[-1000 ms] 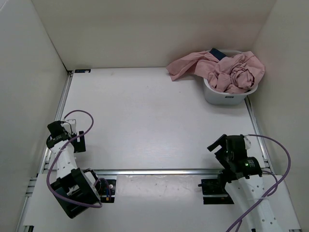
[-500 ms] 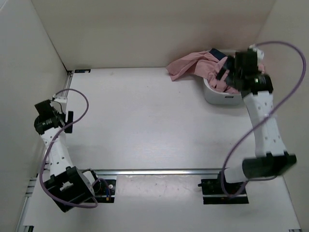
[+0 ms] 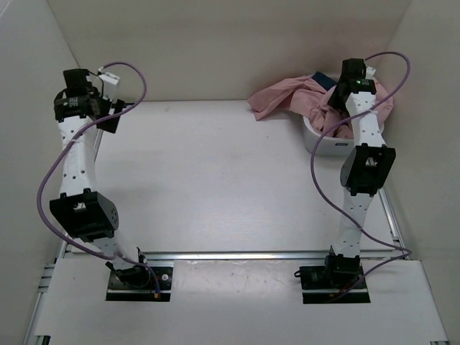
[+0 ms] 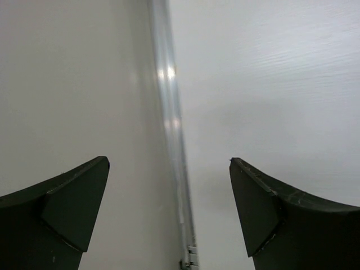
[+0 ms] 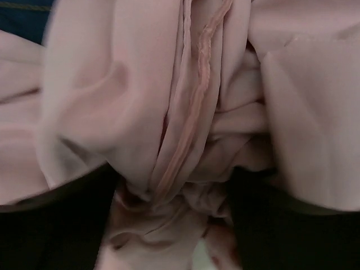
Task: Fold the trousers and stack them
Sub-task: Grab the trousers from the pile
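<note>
A heap of pink trousers [image 3: 359,111] fills a white basket [image 3: 330,146] at the back right, with one piece hanging over its left rim onto the table. My right gripper [image 3: 350,90] reaches down into the heap. In the right wrist view it [image 5: 174,208] is open, its dark fingers [image 5: 56,225] pressed into the pink folds [image 5: 185,112] on either side of a bunched ridge. My left gripper [image 3: 106,121] is open and empty, raised at the table's far left corner, far from the trousers. In the left wrist view it [image 4: 169,185] hangs over the left edge rail [image 4: 169,112].
A dark blue garment [image 3: 323,77] lies at the back of the basket under the pink cloth and shows at the top left of the right wrist view [image 5: 22,14]. White walls enclose the table on three sides. A metal rail [image 3: 237,255] crosses the near edge.
My right arm swung from the near edge up to the basket and brought its gripper into the pink heap. My left arm rose from the near left to the far left corner.
</note>
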`<action>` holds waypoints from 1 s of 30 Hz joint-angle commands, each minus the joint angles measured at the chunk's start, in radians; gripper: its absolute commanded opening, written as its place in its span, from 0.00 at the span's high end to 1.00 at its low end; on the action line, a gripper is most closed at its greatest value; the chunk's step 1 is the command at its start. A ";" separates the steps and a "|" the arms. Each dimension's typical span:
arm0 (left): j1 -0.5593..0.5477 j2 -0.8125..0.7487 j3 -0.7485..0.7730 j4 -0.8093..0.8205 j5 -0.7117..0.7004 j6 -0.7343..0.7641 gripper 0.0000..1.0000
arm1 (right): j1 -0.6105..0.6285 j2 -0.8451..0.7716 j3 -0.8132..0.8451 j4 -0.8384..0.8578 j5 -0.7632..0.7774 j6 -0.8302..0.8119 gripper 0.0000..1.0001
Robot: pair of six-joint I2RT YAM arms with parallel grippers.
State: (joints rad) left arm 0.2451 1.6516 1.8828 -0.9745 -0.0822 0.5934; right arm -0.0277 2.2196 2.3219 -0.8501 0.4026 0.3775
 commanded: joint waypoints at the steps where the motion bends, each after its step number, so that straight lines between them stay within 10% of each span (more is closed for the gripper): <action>1: -0.095 0.027 0.021 -0.162 0.127 -0.103 0.02 | -0.009 -0.003 0.033 0.034 0.021 -0.037 0.36; 2: -0.115 0.036 0.004 -0.173 0.127 -0.112 0.05 | -0.009 -0.030 0.024 0.034 0.040 -0.037 0.80; 4: -0.167 0.036 -0.045 -0.182 0.127 -0.112 0.13 | -0.009 -0.116 -0.027 0.057 0.132 -0.012 1.00; 11: -0.230 0.016 -0.090 -0.217 0.124 -0.170 0.13 | 0.185 -0.547 -0.185 0.221 0.379 -0.199 1.00; 17: -0.230 -0.036 -0.080 -0.217 0.190 -0.202 0.11 | 0.689 -0.843 -0.279 0.567 0.513 -0.431 1.00; 24: -0.230 -0.069 -0.025 -0.251 0.168 -0.224 0.10 | 0.739 -0.769 -0.171 0.513 0.208 -0.056 1.00; 30: -0.230 -0.088 -0.016 -0.251 0.090 -0.224 0.09 | 0.810 -0.588 -0.148 0.283 0.257 0.297 1.00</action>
State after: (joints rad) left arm 0.0132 1.6222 1.8420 -1.2167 0.0460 0.3824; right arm 0.7589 1.4952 2.2036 -0.4107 0.6731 0.4114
